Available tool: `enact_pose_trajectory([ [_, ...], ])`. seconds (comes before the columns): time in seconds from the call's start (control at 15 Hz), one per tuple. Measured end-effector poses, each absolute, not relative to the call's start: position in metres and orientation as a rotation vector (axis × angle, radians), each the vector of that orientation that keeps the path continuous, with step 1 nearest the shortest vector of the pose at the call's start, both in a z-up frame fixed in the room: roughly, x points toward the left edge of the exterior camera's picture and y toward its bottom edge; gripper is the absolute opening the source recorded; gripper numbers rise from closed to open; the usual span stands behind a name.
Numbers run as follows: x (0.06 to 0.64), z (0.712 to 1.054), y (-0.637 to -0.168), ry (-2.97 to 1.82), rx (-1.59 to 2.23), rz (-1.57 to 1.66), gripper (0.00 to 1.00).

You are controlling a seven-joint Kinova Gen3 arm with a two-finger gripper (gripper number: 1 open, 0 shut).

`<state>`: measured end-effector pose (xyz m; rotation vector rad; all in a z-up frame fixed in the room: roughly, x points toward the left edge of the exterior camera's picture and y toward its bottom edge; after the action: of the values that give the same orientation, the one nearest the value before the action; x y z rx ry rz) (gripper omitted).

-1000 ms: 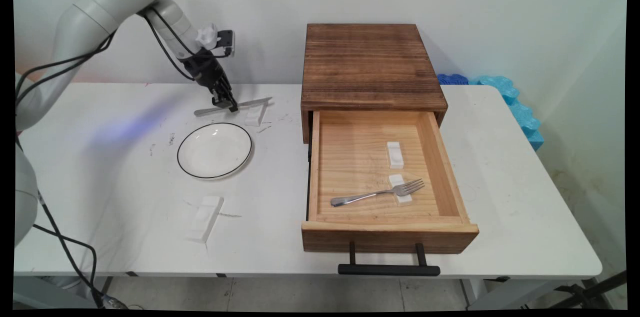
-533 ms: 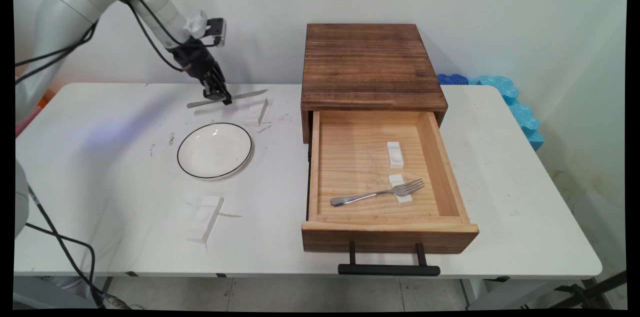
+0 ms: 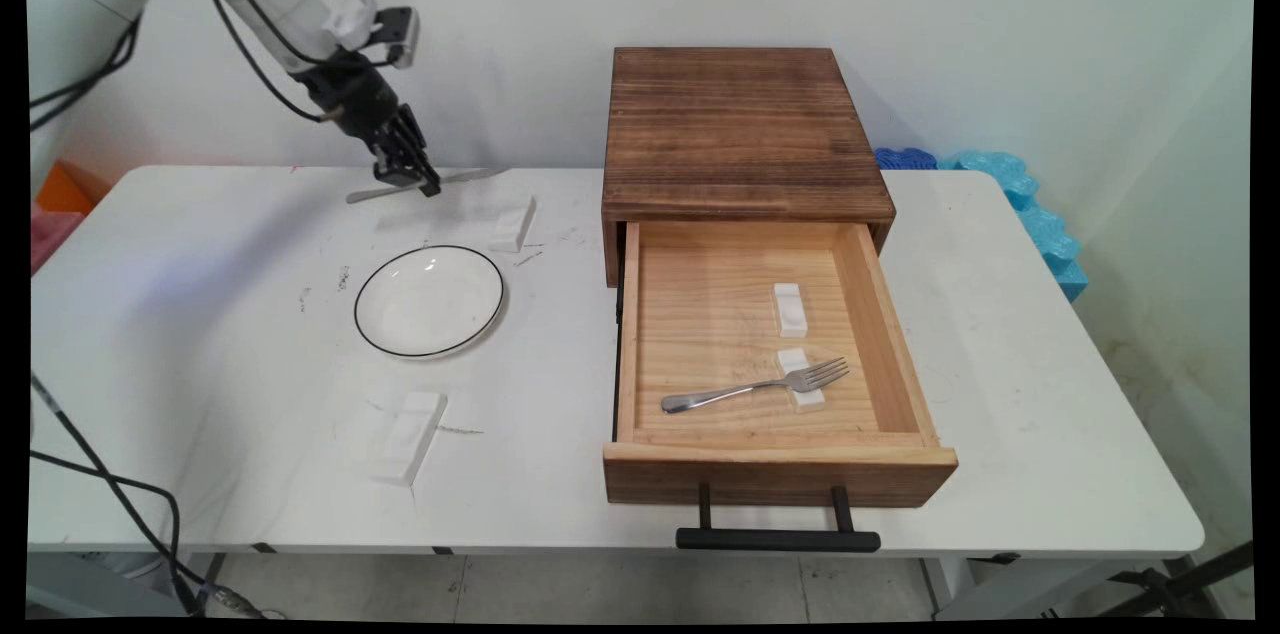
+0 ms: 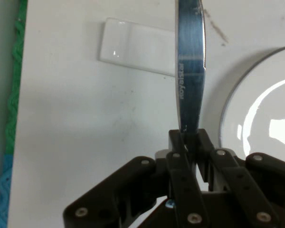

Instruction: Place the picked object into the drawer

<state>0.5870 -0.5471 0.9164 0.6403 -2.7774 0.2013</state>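
main view: fixed above the near edge of the table [image 3: 700, 524], looking down and across it to the wall; wide and distant.
hand view: mounted on the claw [image 4: 190, 142], looking along it, close over the table [image 4: 85, 142].
shared: the plate [image 3: 429, 301] [image 4: 261, 109], and beside it the white block [image 3: 512, 223] [image 4: 135, 46].

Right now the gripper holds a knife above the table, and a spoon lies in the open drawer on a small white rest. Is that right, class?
Not quite. The utensil in the open drawer is a fork, not a spoon; the main view shows its tines on the small white rest. The gripper does hold a knife above the table.
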Motion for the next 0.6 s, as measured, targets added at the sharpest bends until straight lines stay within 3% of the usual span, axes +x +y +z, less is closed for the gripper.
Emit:
enact_pose_trajectory([
  [0.6,0.602,0.978,-0.490,-2.758,0.569,0.181,0.00],
])
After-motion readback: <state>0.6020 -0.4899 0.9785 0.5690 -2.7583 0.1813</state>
